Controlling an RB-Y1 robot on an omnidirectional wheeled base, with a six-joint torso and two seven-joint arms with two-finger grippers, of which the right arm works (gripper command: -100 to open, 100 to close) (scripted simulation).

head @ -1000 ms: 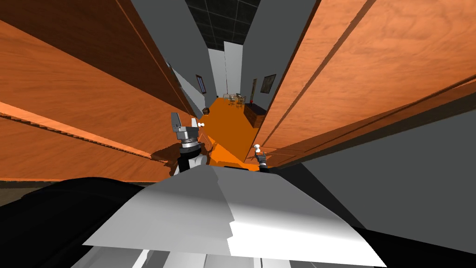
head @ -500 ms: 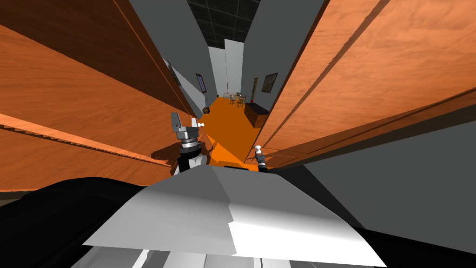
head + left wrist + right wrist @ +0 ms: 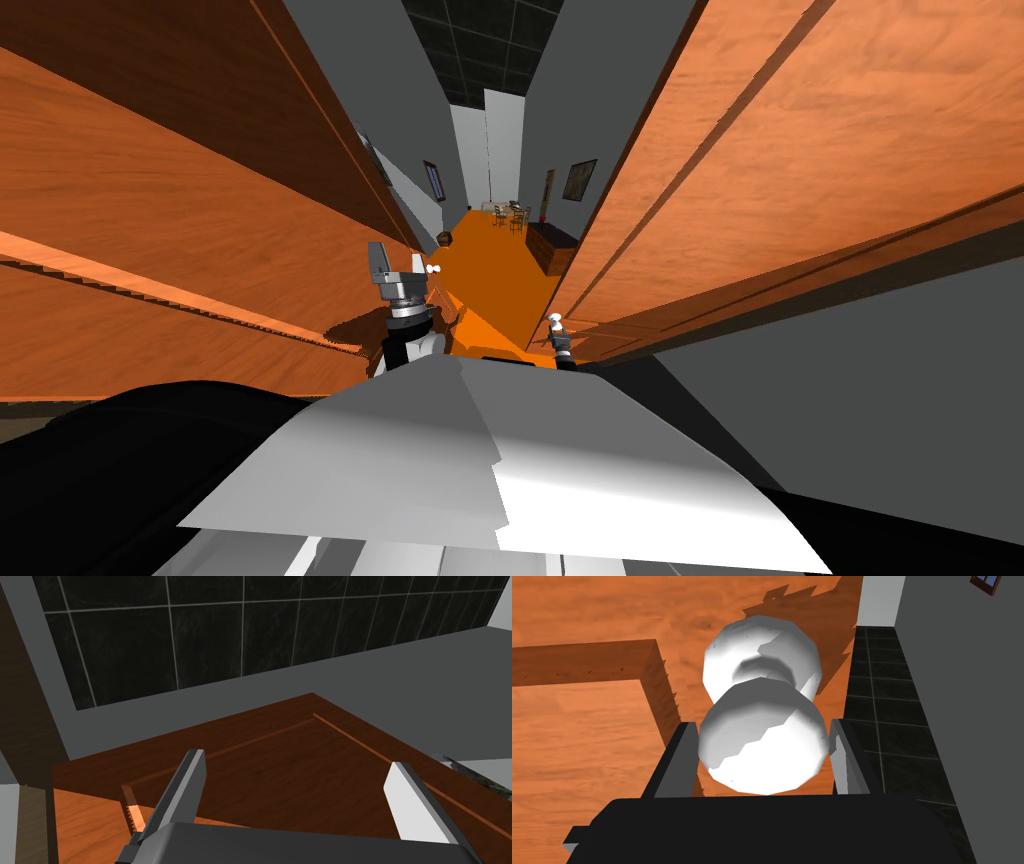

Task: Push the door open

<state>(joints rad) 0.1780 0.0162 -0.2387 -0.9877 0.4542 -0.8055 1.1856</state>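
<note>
Right jaws meet the door's (image 3: 760, 200) white knob (image 3: 553, 320).

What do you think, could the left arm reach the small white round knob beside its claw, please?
Probably yes: the left claw stands open close beside the small white round knob, nothing visible between them, though it would likely need turning towards it.

no writing to read
the wooden door (image 3: 800, 150), its white knob (image 3: 762, 736) and the framed pictures (image 3: 578, 180) on the far walls bear no legible letters, numbers, labels or signs; the pictures are too small to tell.
</note>
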